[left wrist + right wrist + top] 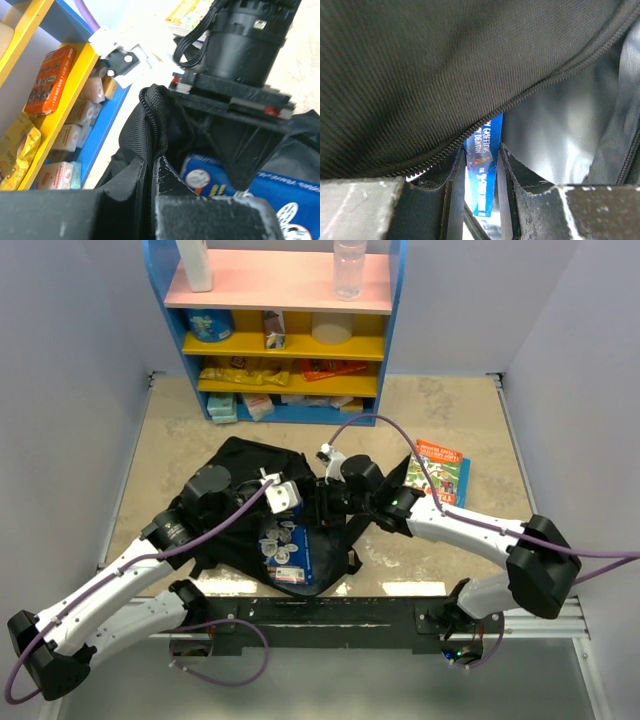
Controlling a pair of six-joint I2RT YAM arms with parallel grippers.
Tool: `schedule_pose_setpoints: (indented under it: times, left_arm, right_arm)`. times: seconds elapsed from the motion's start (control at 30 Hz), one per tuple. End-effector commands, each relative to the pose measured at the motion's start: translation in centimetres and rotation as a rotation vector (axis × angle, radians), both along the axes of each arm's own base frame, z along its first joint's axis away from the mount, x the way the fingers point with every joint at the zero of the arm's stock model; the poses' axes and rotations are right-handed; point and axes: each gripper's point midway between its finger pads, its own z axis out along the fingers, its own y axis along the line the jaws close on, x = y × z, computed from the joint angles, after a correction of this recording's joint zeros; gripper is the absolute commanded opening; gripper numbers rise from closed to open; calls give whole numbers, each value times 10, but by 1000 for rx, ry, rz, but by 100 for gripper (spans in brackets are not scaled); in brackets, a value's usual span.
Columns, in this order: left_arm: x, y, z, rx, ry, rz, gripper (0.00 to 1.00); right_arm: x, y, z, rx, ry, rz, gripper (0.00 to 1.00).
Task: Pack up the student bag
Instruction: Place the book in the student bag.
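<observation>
One blue book [292, 552] I only partly see inside the student bag [235, 465], left gripper [151, 170] pinching bag rim, right gripper [481, 165] clamping the book

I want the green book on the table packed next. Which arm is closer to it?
Right. The right end effector, holding a blue book in the bag, is just left of the green book; the left end effector grips the bag's rim, its arm farther left.
</observation>
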Motion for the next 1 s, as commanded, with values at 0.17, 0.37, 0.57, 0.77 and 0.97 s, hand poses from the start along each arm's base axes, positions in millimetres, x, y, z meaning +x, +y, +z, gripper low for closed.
schedule_pose_setpoints:
  times: [0.17, 0.37, 0.57, 0.77, 0.97]
  left_arm:
    - [3, -2, 99, -192, -230, -8, 0]
    - [1, -1, 100, -200, -229, -15, 0]
    - [0, -3, 103, -203, -229, -25, 0]
    - [0, -3, 104, -198, -227, -27, 0]
    - [0, -4, 101, -202, -221, -31, 0]
  right_arm:
    - [79, 12, 80, 311, -174, -348, 0]
    - [95, -25, 61, 260, -139, -592, 0]
    - [109, -38, 57, 467, -61, -666, 0]
    - [113, -30, 19, 411, 44, -750, 0]
    - [115, -19, 11, 345, 33, -786, 6]
